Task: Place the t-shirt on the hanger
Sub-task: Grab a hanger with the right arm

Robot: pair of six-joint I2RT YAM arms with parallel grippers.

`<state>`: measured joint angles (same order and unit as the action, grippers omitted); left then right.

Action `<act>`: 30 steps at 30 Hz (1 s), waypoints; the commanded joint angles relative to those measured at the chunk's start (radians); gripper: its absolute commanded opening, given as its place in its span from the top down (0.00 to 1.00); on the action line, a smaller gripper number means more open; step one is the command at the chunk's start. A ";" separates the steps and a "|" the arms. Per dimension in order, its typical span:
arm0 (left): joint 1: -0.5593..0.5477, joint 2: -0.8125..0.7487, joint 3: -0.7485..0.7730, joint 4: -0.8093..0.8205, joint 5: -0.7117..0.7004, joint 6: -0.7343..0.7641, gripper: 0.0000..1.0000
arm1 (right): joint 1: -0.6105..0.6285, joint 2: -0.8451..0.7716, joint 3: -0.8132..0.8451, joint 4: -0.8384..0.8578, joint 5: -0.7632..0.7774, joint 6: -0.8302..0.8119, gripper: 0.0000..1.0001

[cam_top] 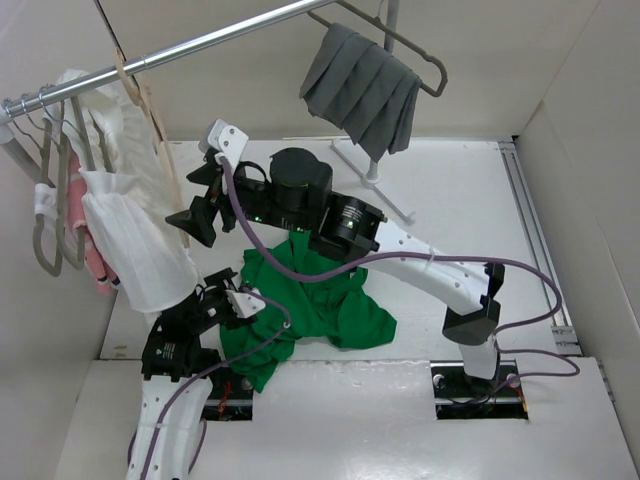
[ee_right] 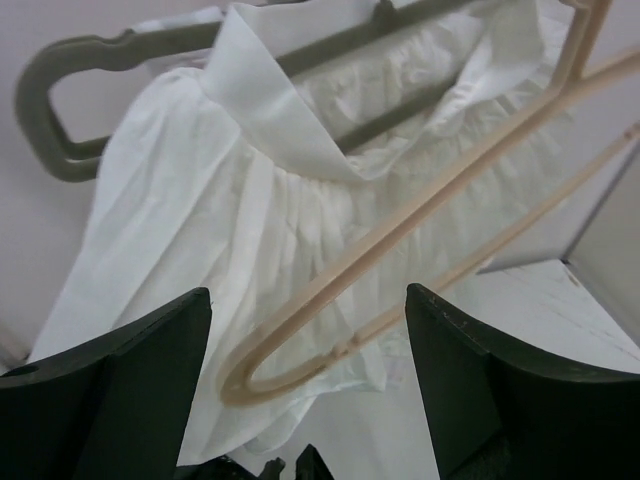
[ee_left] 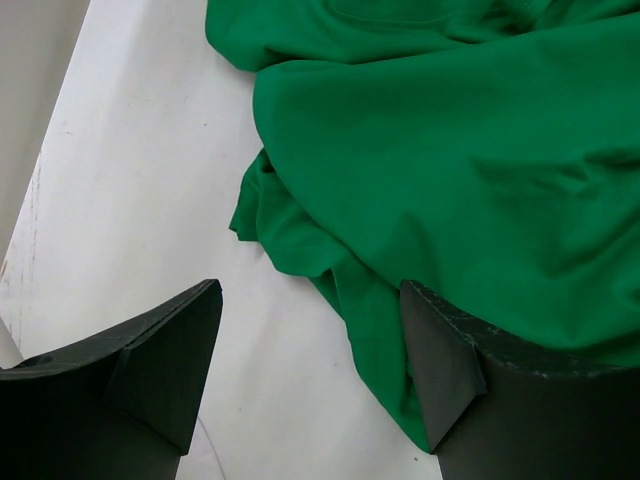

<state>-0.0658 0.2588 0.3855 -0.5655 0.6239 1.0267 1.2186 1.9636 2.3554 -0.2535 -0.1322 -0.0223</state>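
Left gripper (ee_left: 310, 298): jaws wide, nothing held. It sits low over the table (ee_left: 130, 200) at the near-left edge of the t-shirt (ee_left: 450, 170). The right-hand finger is at the hem fold; can't tell if it's touching. My read is it's lined up to pinch that edge.

T-shirt is in a crumpled heap on the table, centre-left, in front of the left arm's base. Not on anything yet.

Right gripper (ee_right: 308, 298): jaws wide, empty. The arm reaches across to the far left and faces the rail (cam_top: 200, 45). The beige hanger (ee_right: 400, 232) hangs there, slanted against a white pleated garment (ee_right: 200, 230) on a grey hanger (ee_right: 60, 110). Its lower end sits framed between the jaws but beyond them, so there's no contact.

Likely plan: right takes the hanger, left feeds the shirt. Risk is snagging the white cloth behind it.
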 commanded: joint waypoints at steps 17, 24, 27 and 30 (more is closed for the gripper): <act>-0.005 -0.007 -0.014 0.050 -0.006 -0.047 0.31 | 0.062 0.017 0.058 0.059 0.272 -0.114 0.25; -0.005 -0.007 -0.014 0.050 -0.006 -0.047 0.31 | 0.113 -0.095 -0.004 0.071 0.408 -0.251 0.23; -0.005 -0.007 -0.014 0.050 -0.006 -0.047 0.30 | 0.113 -0.126 -0.022 0.082 0.418 -0.272 0.22; -0.005 -0.007 -0.014 0.050 -0.006 -0.047 0.30 | 0.122 -0.109 0.024 0.092 0.369 -0.297 0.21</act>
<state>-0.0658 0.2584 0.3836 -0.5419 0.6094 0.9901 1.3357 1.8721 2.3379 -0.2405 0.2398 -0.2729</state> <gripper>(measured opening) 0.698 0.789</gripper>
